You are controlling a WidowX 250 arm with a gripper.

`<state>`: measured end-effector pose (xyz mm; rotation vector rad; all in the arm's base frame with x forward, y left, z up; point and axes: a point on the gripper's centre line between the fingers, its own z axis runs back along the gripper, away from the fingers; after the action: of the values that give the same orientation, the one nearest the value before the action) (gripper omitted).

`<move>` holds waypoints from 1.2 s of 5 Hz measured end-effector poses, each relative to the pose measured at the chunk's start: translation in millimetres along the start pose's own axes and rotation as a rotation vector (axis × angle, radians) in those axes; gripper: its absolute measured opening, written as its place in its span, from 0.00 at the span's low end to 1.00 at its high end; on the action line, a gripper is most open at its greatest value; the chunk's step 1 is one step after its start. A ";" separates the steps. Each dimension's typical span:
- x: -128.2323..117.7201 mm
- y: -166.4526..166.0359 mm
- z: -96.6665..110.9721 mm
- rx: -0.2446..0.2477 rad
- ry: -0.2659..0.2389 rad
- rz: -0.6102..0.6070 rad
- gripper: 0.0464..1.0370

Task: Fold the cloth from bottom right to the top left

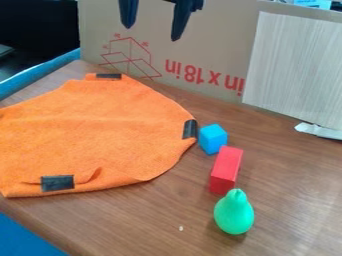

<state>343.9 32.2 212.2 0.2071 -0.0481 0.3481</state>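
Hangs at far side with gripper [151,32] spread; faces orange cloth [93,130], likely light, soft and limp, best pinched at its near-right edge [156,171].

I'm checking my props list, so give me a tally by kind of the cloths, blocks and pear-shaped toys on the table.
Cloths: 1, the orange cloth
Blocks: 2, the blue block and the red block
Pear-shaped toys: 1, the green pear
Total: 4
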 end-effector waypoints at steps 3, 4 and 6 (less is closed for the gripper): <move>-10.0 5.4 -38.3 -0.111 0.131 -0.277 0.96; -27.8 23.1 -41.6 -0.170 0.076 -0.435 0.96; -81.8 64.2 -67.2 -0.231 -0.116 -0.795 0.96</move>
<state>245.8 78.0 152.1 0.0058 -0.1147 -0.4619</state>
